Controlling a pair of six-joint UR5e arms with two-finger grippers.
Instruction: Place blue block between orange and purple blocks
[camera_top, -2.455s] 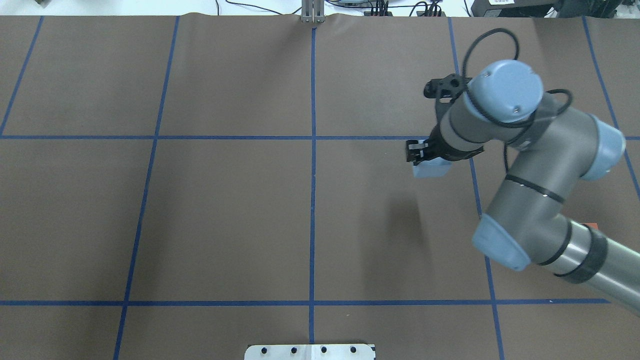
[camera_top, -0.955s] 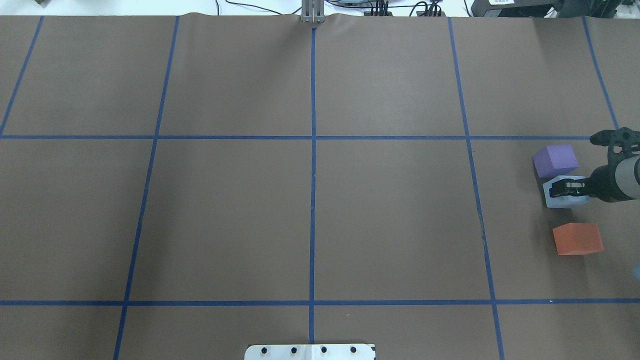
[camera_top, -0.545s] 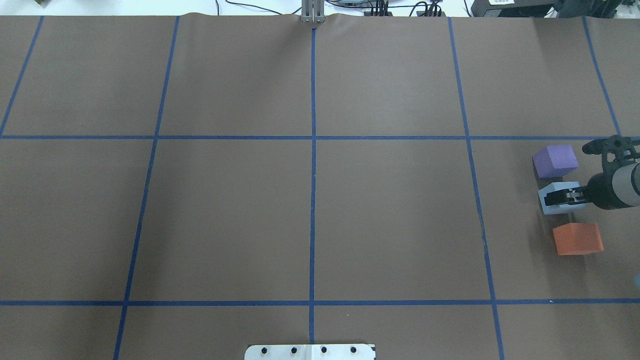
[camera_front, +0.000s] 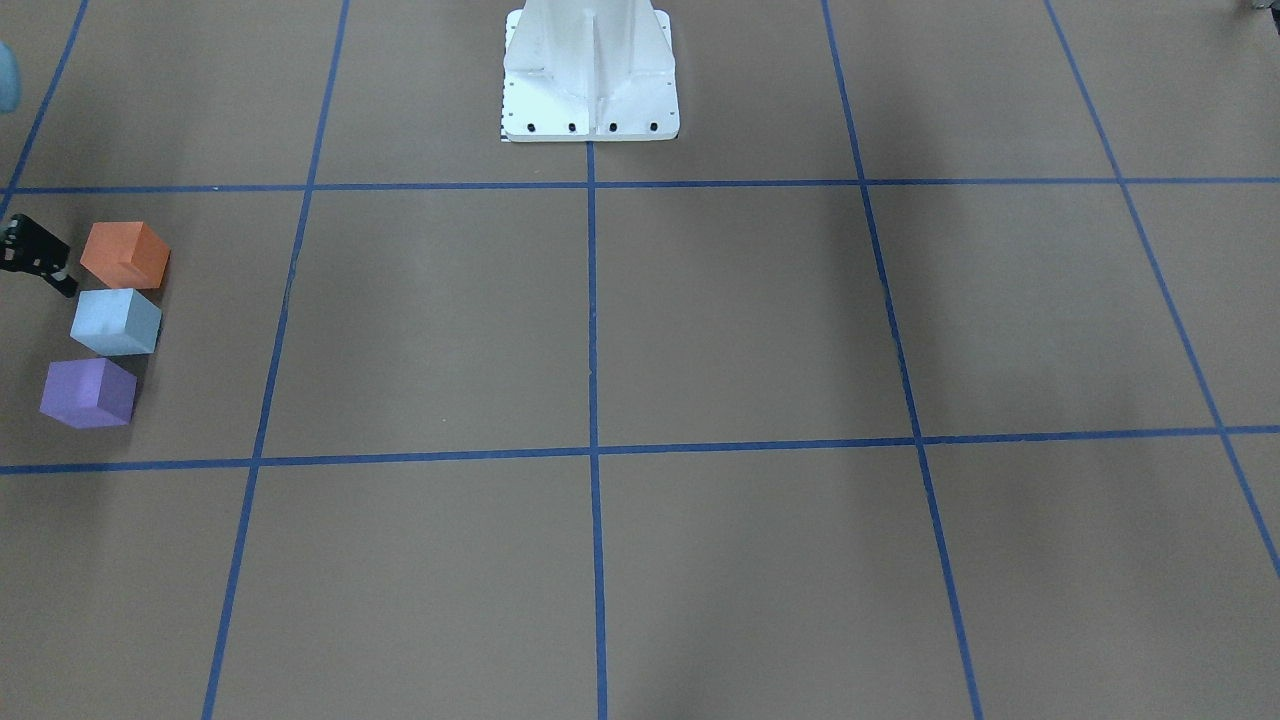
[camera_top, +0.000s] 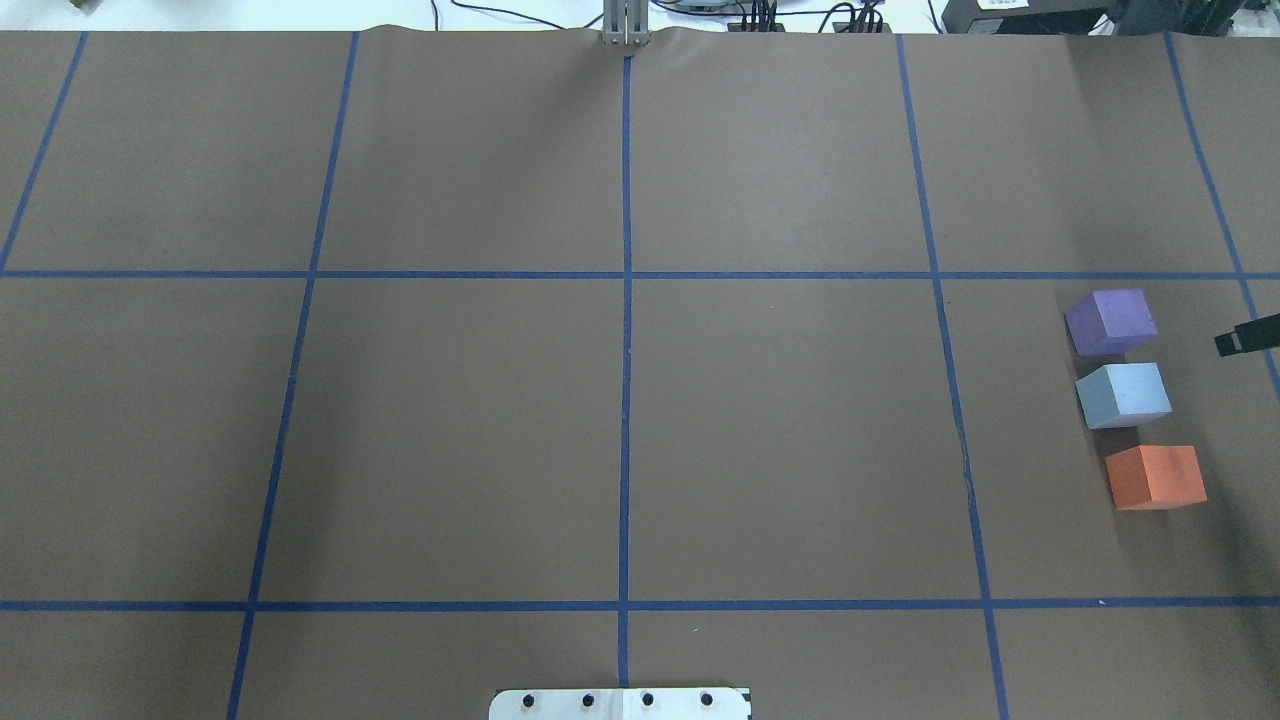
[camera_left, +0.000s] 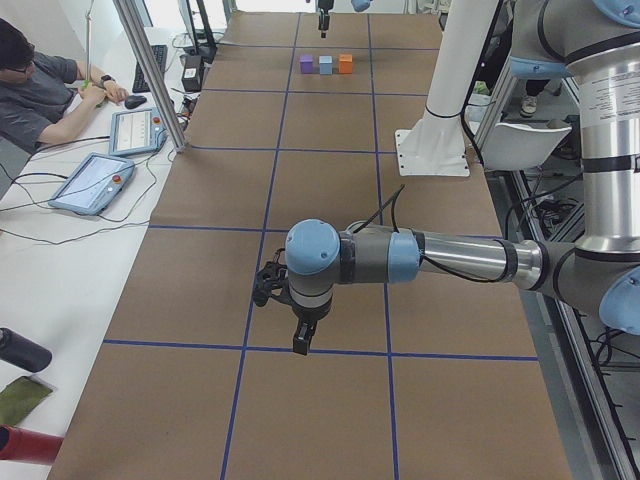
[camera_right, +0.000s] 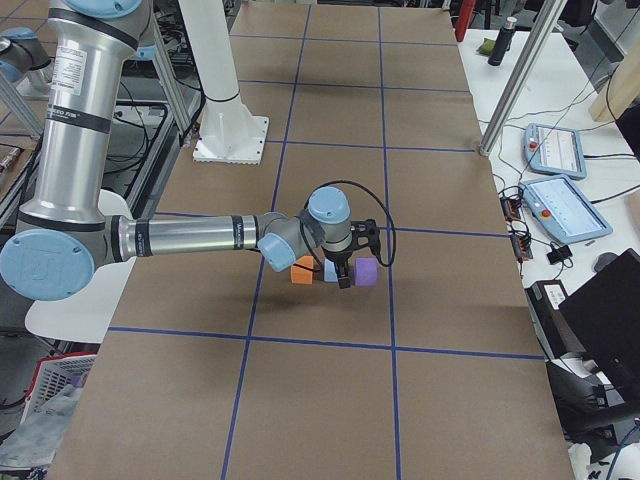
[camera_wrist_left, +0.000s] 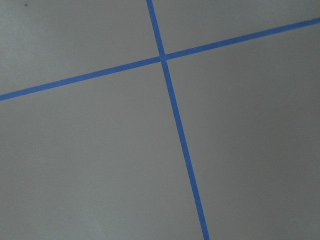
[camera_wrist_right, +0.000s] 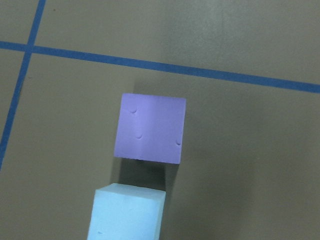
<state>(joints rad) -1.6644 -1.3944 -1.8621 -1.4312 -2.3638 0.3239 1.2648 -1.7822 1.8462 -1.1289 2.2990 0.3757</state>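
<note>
The blue block (camera_top: 1123, 394) sits on the table between the purple block (camera_top: 1110, 322) and the orange block (camera_top: 1155, 477), in one short row near the table's right end, with small gaps on both sides. The front-facing view shows the same row: orange (camera_front: 125, 254), blue (camera_front: 116, 321), purple (camera_front: 88, 392). My right gripper (camera_top: 1245, 340) is lifted clear of the blocks at the view's right edge and holds nothing. Its wrist view shows the purple block (camera_wrist_right: 151, 128) and part of the blue one (camera_wrist_right: 127, 212). My left gripper (camera_left: 300, 338) hangs over bare table far from the blocks; I cannot tell whether it is open or shut.
The brown table is marked with a grid of blue tape lines (camera_top: 626, 300). The white robot pedestal (camera_front: 590, 70) stands at the near edge. An operator (camera_left: 40, 90) sits beside the table with tablets (camera_left: 95, 182) on a side bench.
My right gripper carried the blue block from mid-table to the gap between purple and orange, set it down, let go and pulled back to the right edge.
</note>
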